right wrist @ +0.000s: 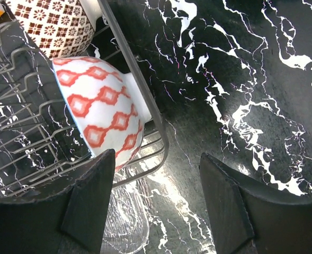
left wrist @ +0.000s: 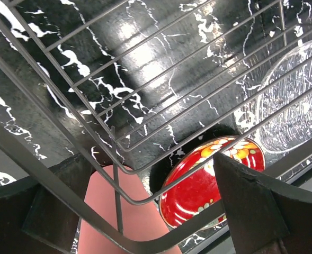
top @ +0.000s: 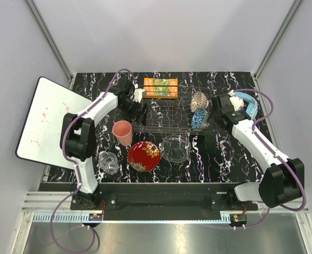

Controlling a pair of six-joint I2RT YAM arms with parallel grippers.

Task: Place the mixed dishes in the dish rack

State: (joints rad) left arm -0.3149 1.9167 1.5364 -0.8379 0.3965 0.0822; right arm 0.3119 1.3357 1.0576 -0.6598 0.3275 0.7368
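The wire dish rack (top: 166, 117) stands mid-table. The beige patterned bowl (top: 199, 100) and the blue patterned bowl (top: 200, 118) stand on edge at its right end; the right wrist view shows the beige one (right wrist: 55, 18) and the other's orange-diamond outside (right wrist: 105, 108). In front of the rack lie the pink cup (top: 123, 132), small clear glass cup (top: 108, 162), red floral bowl (top: 144, 155) and clear bowl (top: 176, 147). My left gripper (top: 136, 108) is open astride the rack's left corner rim (left wrist: 118, 198). My right gripper (top: 211, 114) is open over the rack's right corner (right wrist: 158, 132).
An orange-green box (top: 160, 87) lies behind the rack. Light-blue headphones (top: 247, 103) sit by the right arm. A flat white board (top: 47, 119) overhangs the table's left edge. Grey walls close in the back and sides.
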